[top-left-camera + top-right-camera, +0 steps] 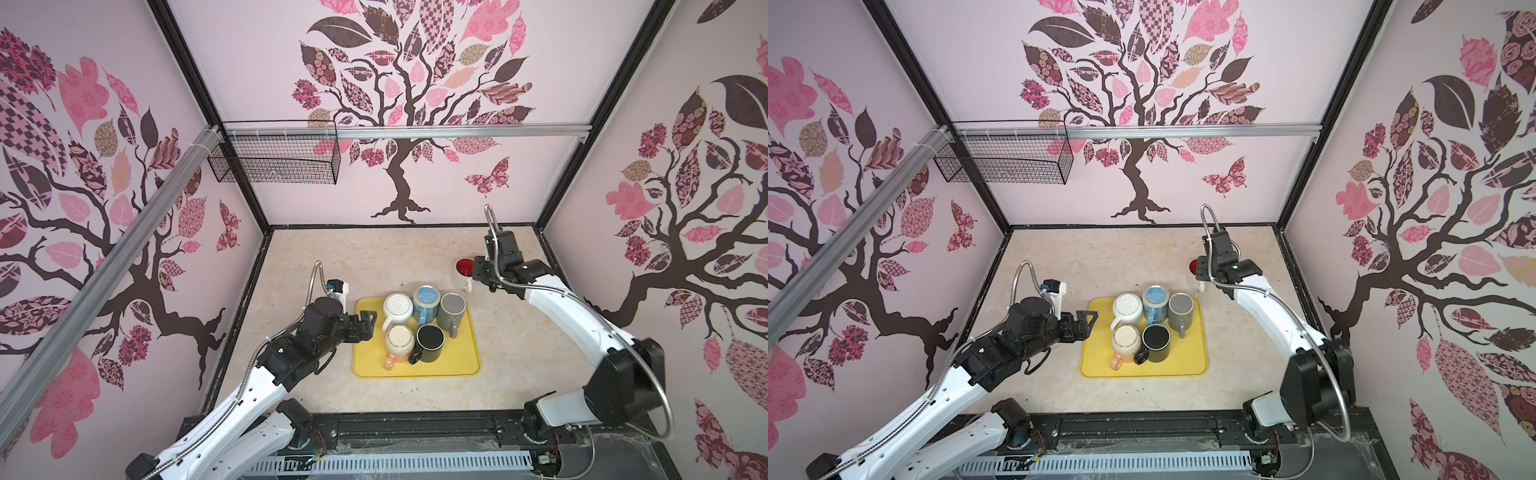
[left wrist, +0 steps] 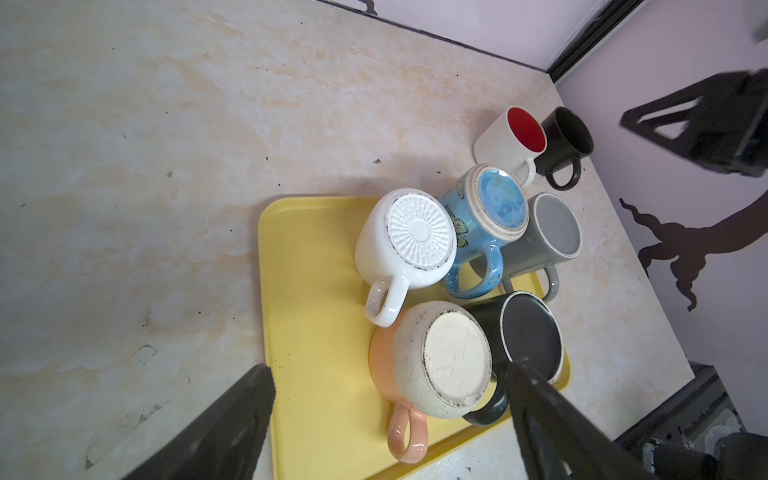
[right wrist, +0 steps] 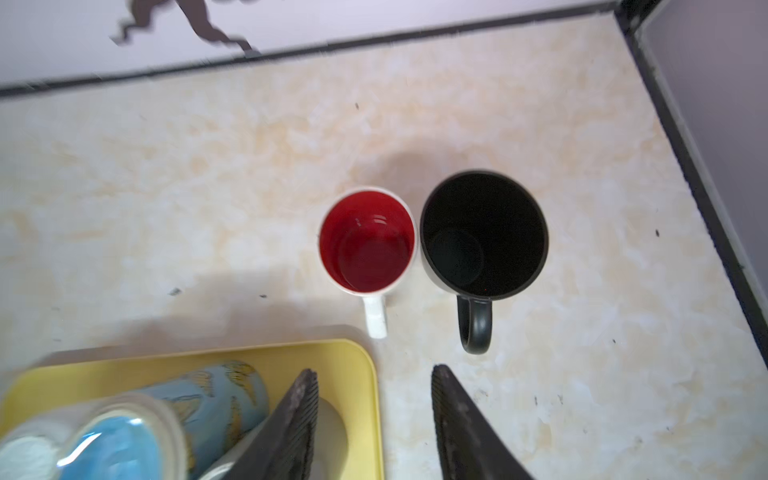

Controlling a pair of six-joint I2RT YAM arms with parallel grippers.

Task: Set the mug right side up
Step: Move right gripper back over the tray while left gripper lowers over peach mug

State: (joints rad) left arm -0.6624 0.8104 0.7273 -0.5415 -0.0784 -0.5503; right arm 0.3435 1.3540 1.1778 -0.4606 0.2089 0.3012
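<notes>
Several mugs stand upside down on the yellow tray [image 1: 415,372]: white [image 1: 397,307], blue [image 1: 427,298], grey [image 1: 453,307], peach [image 1: 399,337] and black [image 1: 430,337]. My left gripper [image 1: 369,323] hangs open over the tray's left edge, beside the white and peach mugs and touching neither. In the left wrist view its fingers flank the peach mug [image 2: 440,357] from above. My right gripper [image 3: 375,370] is open and empty above the table, just short of two upright mugs: a red-lined white one [image 3: 368,241] and a black one [image 3: 484,235].
The upright mugs stand off the tray near the back right of the table, and the right arm hides the black one in both top views. A wire basket [image 1: 274,158] hangs on the rear rail at the left. Walls enclose three sides.
</notes>
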